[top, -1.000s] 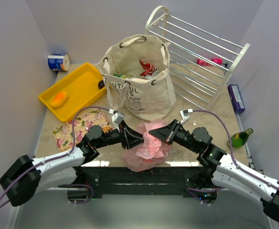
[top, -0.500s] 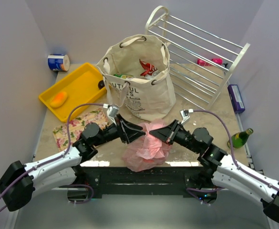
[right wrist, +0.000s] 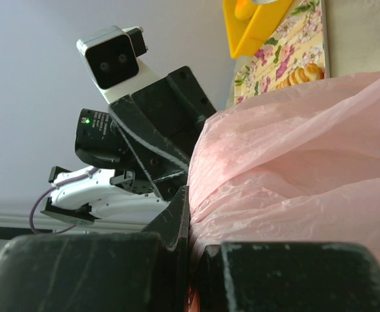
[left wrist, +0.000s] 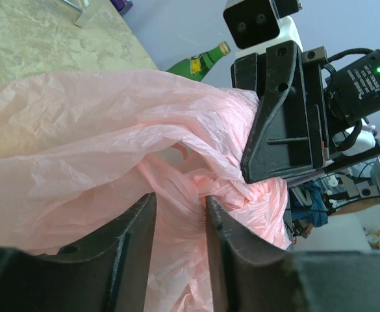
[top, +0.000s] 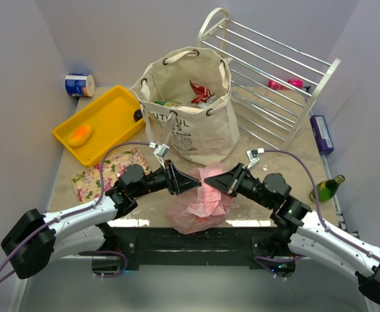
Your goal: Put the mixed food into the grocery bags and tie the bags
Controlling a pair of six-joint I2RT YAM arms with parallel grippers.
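The thin, translucent pink plastic bag (top: 199,203) sits on the table (top: 245,205) just in front of the large cream canvas tote with black lettering (top: 190,130). Its gathered neck is drawn up between the two arms, and that twisted strand runs roughly parallel to the tote's front face. The right end effector (top: 210,182) is closed on the film at one end. The left end effector (top: 191,184) is nearly tip to tip with it. Its jaws stand partly apart and straddle the strand without visibly clamping it, so the coming grab looks like the left arm's job. Compared with a second ago, the left end effector has barely shifted, and the right one has not moved.
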